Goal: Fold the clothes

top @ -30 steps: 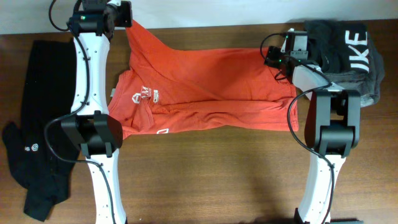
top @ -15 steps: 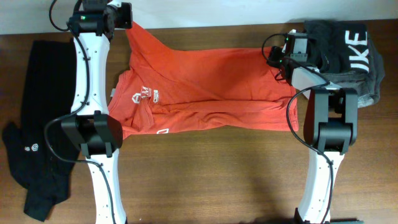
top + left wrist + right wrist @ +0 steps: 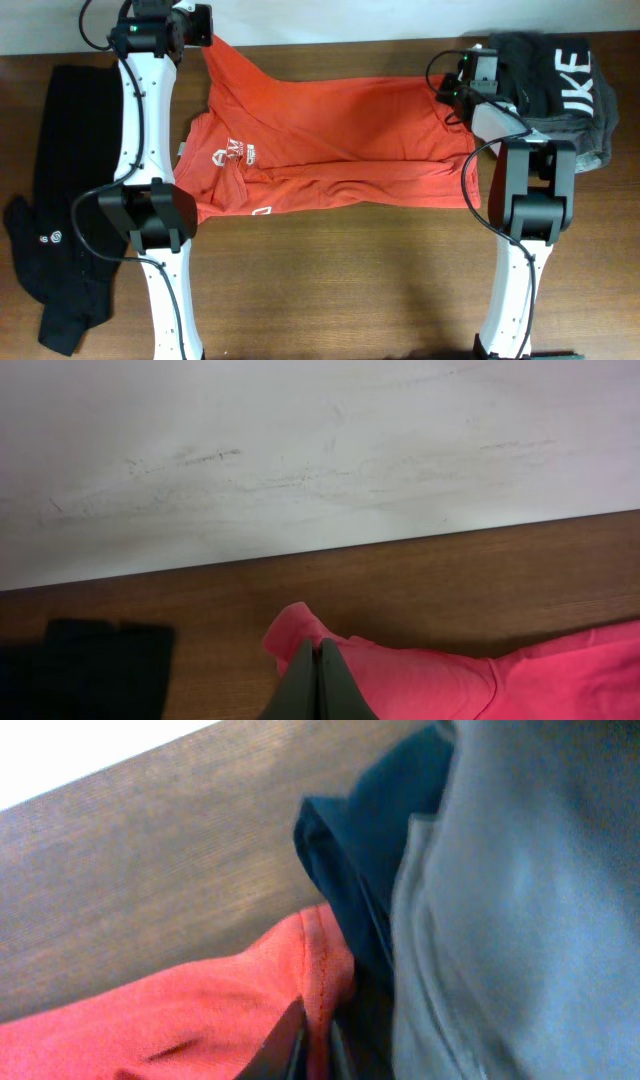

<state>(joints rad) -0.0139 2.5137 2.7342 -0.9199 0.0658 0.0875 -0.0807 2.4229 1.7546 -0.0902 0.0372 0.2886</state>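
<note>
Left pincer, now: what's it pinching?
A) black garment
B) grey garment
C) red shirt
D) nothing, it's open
C: in the left wrist view the left pincer is shut with the red shirt at its tips, and overhead shows that shirt's far corner running up to it.

- T-shirt: soft matt orange-red cloth, lightly creased.
- Table: brown wood, fine grain, dull sheen.
- Grey garment: thick matt fabric.
- Black garment: matt cloth.
</note>
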